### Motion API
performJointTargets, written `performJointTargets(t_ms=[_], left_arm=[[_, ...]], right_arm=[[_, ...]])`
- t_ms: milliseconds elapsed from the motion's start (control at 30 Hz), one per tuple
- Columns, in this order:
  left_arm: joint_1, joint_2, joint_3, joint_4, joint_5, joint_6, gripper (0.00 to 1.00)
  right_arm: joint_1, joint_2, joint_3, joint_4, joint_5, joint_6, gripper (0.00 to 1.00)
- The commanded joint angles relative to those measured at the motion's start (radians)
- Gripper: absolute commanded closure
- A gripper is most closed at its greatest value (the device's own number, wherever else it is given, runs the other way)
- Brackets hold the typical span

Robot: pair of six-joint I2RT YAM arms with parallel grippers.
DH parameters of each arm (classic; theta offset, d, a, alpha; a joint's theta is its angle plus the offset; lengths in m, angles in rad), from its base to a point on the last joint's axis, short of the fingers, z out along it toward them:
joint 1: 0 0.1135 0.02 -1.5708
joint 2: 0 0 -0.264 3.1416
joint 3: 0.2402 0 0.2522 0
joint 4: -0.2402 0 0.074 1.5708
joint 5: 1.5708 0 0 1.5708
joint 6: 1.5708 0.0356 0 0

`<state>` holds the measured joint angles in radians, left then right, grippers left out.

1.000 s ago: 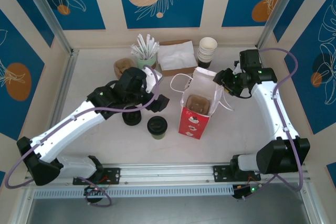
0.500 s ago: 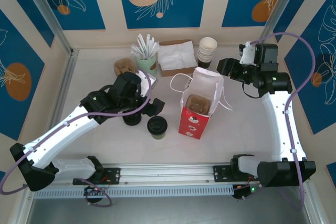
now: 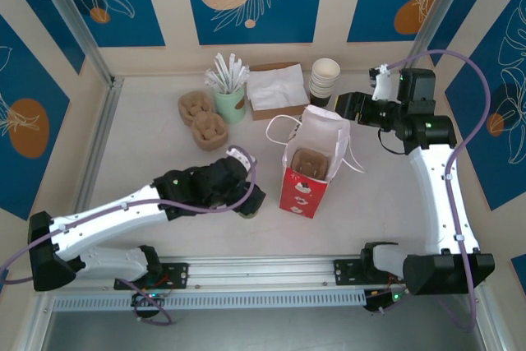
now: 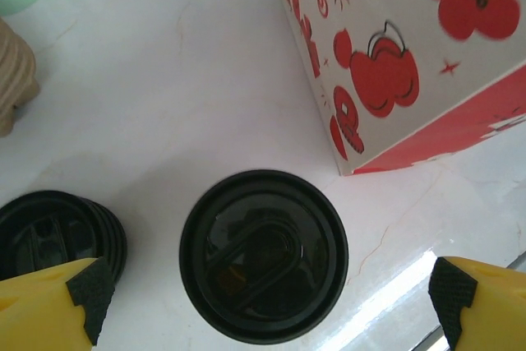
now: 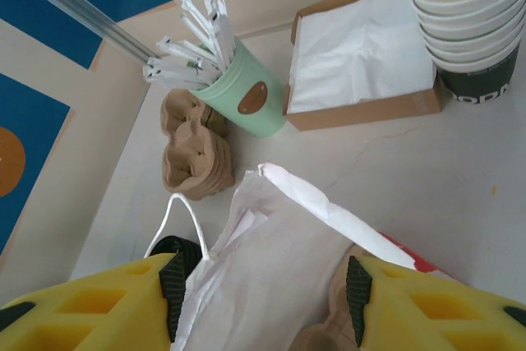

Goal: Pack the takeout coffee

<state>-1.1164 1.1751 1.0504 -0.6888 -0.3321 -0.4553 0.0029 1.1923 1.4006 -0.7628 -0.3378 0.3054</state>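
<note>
Here's the left gripper [image 3: 246, 196], well above the table [image 3: 148, 154] on the near side, just left of the red bag [image 3: 306, 172]. From the left wrist, its yellow fingertips [image 4: 57, 302] stand wide apart and the takeout coffee [image 4: 263, 256] sits squarely between them, with clear table on either side of the cup. Nothing is gripped.

The coffee stands upright, its long axis straight up and down, black lid facing up at the camera. The oblong recess in the lid runs diagonally, from near left to far right. The cup sits just beside the bag's near left corner, close but apart. A stack of black lids [image 4: 57, 232] lies just to its left.

Over on the right, the right gripper [image 3: 349, 107] hovers beside the bag's far right top edge. From its wrist camera the jaws are parted. The bag's white rim [image 5: 304, 203] shows in the gap below them but is not pinched.

The bag stands open-mouthed, with a cardboard carrier [image 3: 311, 162] inside.

Along the far side are a green cup of stirrers [image 3: 230, 96], a napkin box [image 3: 275, 88] and stacked white cups [image 3: 325, 80].
</note>
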Motion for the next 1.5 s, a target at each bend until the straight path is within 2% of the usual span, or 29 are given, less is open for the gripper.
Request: performJointTargets(t_ms=[0, 133, 267, 400, 600, 1000, 1467], left_arm=[[-0.022, -0.009, -0.039, 0.021, -0.082, -0.126, 0.0], [-0.025, 0.025, -0.03, -0.059, -0.096, -0.229, 0.0], [-0.027, 0.046, -0.032, -0.055, -0.058, -0.311, 0.02], [-0.036, 0.094, -0.003, -0.096, -0.074, -0.375, 0.05], [-0.04, 0.153, 0.037, -0.131, -0.1, -0.399, 0.09], [-0.056, 0.242, 0.086, -0.134, -0.081, -0.421, 0.18], [-0.056, 0.265, 0.092, -0.138, -0.1, -0.433, 0.23]], right_arm=[[0.006, -0.013, -0.027, 0.002, -0.036, -0.024, 0.43], [0.007, -0.007, -0.032, -0.006, -0.033, -0.031, 0.43], [0.006, -0.002, -0.032, -0.003, -0.03, -0.031, 0.43], [0.007, 0.008, -0.029, -0.005, -0.031, -0.031, 0.43], [0.008, 0.027, -0.022, -0.016, -0.033, -0.031, 0.43], [0.007, 0.035, -0.03, -0.009, -0.038, -0.029, 0.43], [0.008, 0.036, -0.025, -0.014, -0.038, -0.031, 0.43]])
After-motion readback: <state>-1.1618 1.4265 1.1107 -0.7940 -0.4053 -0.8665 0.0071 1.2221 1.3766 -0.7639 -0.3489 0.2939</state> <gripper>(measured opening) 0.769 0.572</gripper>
